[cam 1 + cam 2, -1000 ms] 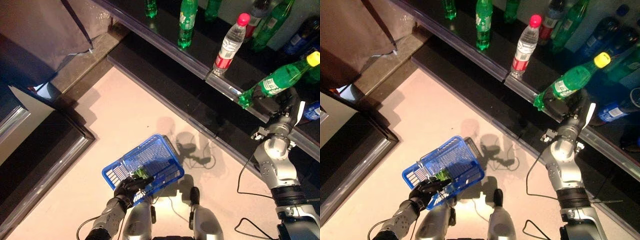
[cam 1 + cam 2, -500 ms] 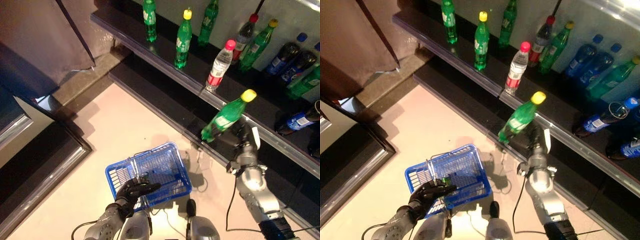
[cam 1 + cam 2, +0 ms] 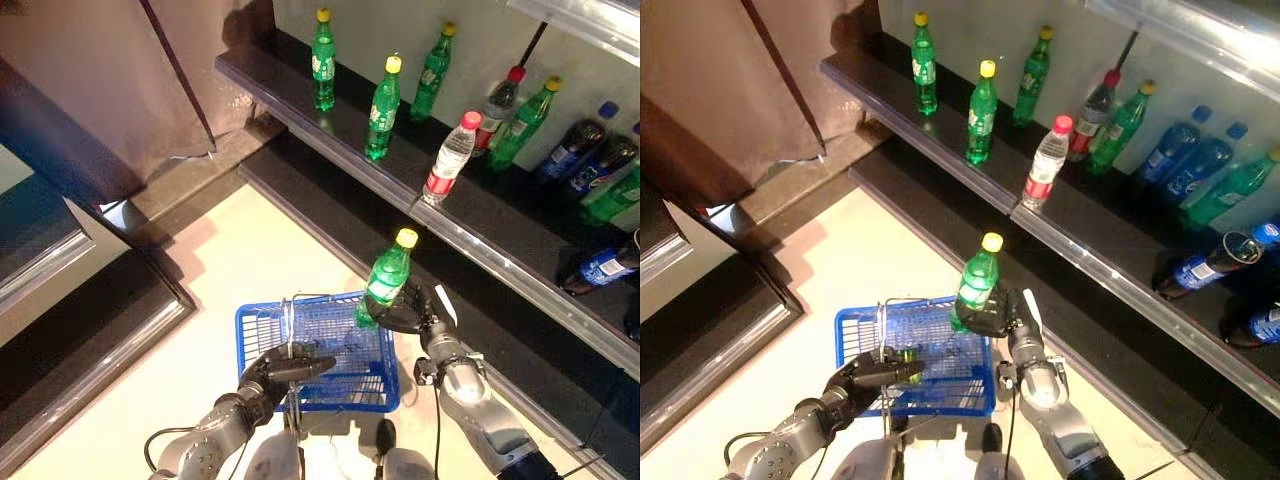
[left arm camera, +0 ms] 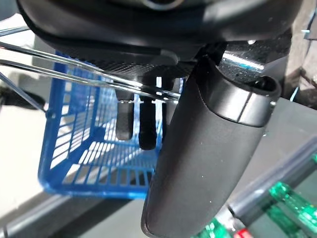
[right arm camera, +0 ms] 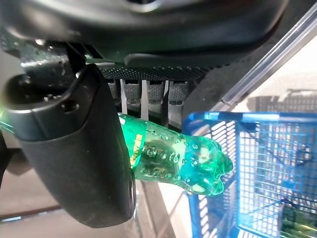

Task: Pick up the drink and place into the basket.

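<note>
Overhead, right robot hand (image 3: pixel 415 312) grips green bottle (image 3: pixel 385 283) upright above blue basket (image 3: pixel 262 321).

green bottle (image 5: pixel 173 158) neck and cap cut off in right wrist view; right hand (image 5: pixel 74 148) thumb covers its label. basket (image 4: pixel 94 148) contents too dark to identify, far shelf labels too small

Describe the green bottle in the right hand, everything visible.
The green bottle is clear green plastic with a yellow cap, a label round its middle and a dimpled base. It stands nearly upright in the air, its base just over the far right corner of the blue basket. The right hand has its fingers curled round the lower body.
</note>
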